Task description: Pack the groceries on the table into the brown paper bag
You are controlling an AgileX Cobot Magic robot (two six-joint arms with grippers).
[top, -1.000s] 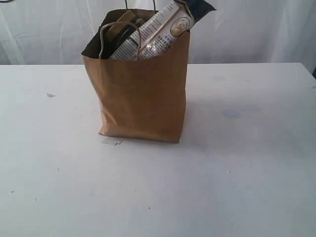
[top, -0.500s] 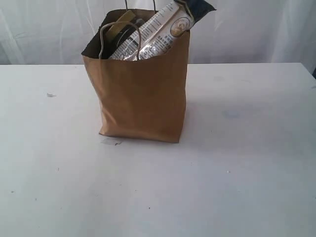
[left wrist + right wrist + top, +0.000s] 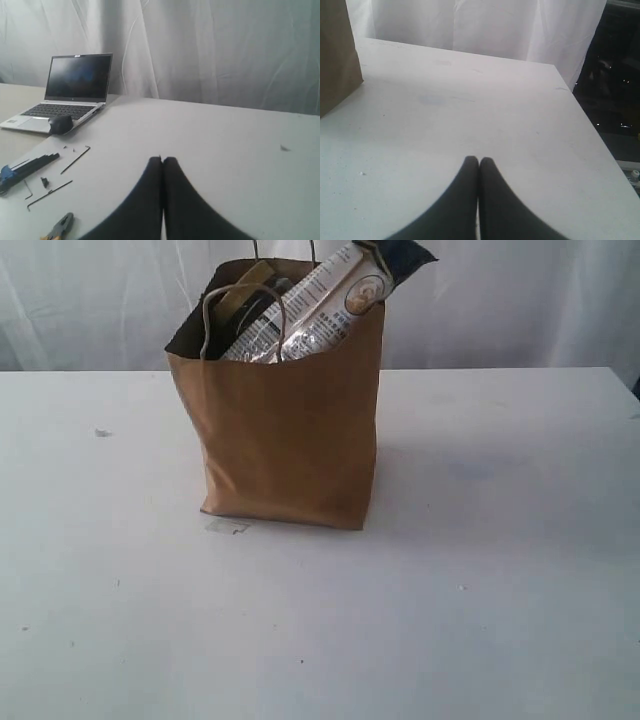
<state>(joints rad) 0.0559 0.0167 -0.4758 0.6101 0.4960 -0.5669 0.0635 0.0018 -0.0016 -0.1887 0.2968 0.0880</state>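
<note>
The left jaws are shut, their two dark tips pressed together with nothing between them, held above bare white tabletop [image 3: 225,150]. The right jaws are closed tip to tip as well, empty, over the tabletop with the brown paper bag [image 3: 335,55] off to one side of them and well apart from them.

The brown paper bag [image 3: 285,440] stands upright on the tabletop [image 3: 480,590] with its mouth open. The long navy-beige pasta packet [image 3: 335,300] is inside the bag and leans toward the bag's right rim, its navy end [image 3: 400,255] poking out above that rim. Next to the packet, toward the bag's left side, dark and yellowish shapes [image 3: 245,285] show in the mouth of the bag; which groceries they are cannot be told. One twisted cord handle [image 3: 215,300] arches over the bag's front rim.

A small pale scrap [image 3: 227,527] lies on the tabletop just beside the bag's front left corner. A tiny crumb [image 3: 101,432] lies well to the left of the bag. A faint bluish smudge [image 3: 468,471] marks the tabletop to the right of the bag, and the right wrist view shows it between the bag and the right jaws. A white curtain [image 3: 500,300] hangs behind the bag.

The left wrist view takes in an open laptop [image 3: 70,90] with a dark mouse [image 3: 61,124] touching its front edge, thin hex keys [image 3: 75,152] and a pair of pliers [image 3: 60,225]; where these lie in relation to the bag cannot be told.
</note>
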